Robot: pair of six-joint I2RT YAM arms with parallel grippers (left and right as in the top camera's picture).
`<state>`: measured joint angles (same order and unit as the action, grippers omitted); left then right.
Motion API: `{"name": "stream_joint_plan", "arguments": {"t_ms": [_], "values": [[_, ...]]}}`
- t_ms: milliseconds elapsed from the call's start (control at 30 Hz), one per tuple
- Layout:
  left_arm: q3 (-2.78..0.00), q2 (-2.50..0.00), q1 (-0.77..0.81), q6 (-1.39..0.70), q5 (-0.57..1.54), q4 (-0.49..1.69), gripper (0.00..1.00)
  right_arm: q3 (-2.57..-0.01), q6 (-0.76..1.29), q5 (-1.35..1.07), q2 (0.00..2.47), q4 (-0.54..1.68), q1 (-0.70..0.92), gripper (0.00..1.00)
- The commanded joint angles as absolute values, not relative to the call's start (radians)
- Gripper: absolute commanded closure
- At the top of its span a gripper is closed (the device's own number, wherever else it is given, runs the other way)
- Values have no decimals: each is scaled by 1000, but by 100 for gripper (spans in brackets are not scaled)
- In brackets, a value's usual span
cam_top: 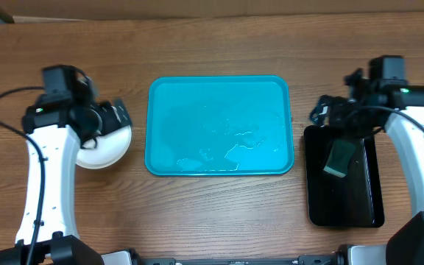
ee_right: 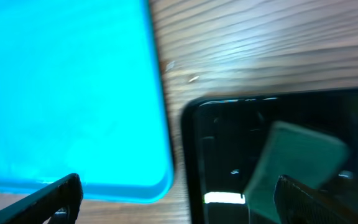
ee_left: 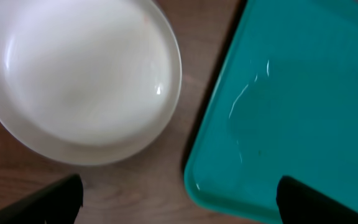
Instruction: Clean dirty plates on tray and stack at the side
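The turquoise tray (cam_top: 219, 110) lies mid-table with only water streaks on it; its corner shows in the left wrist view (ee_left: 291, 106) and the right wrist view (ee_right: 67, 93). A clean white plate (cam_top: 107, 149) (ee_left: 79, 74) sits on the wood just left of the tray, partly under my left arm. Whether other plates lie beneath it I cannot tell. My left gripper (cam_top: 118, 115) (ee_left: 179, 205) hangs open above the gap between plate and tray, holding nothing. My right gripper (cam_top: 328, 110) (ee_right: 179, 202) is open over the black tray's left edge, also with nothing in it.
A black tray (cam_top: 344, 202) (ee_right: 229, 155) stands right of the turquoise one, with a green sponge (cam_top: 339, 158) (ee_right: 291, 162) lying in it. A narrow strip of bare wood separates the two trays. Arm cables loop at both sides.
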<state>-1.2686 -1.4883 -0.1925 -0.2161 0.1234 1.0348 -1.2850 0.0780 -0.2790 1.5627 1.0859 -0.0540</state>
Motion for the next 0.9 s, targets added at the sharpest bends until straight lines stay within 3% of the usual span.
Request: {"name": "stream_joint_plan", "arguments": {"t_ms": [0, 133, 300, 667, 867], "values": [[-1262, -1480, -182, -179, 131, 1134, 0, -1304, 53, -285, 1560, 1089, -22, 0], [-1225, -1434, -183, -123, 178, 1187, 0, -1297, 54, -281, 1541, 1114, -19, 0], [-1087, -1275, -183, -97, 211, 1107, 0, -1244, 64, -251, 1438, 1077, -14, 0], [-817, -795, -183, -96, 323, 945, 0, -1100, 102, -146, 997, 1070, -14, 0], [-793, -702, -183, -120, 305, 958, 0, -1100, 104, -127, 853, 1159, -14, 0]]}}
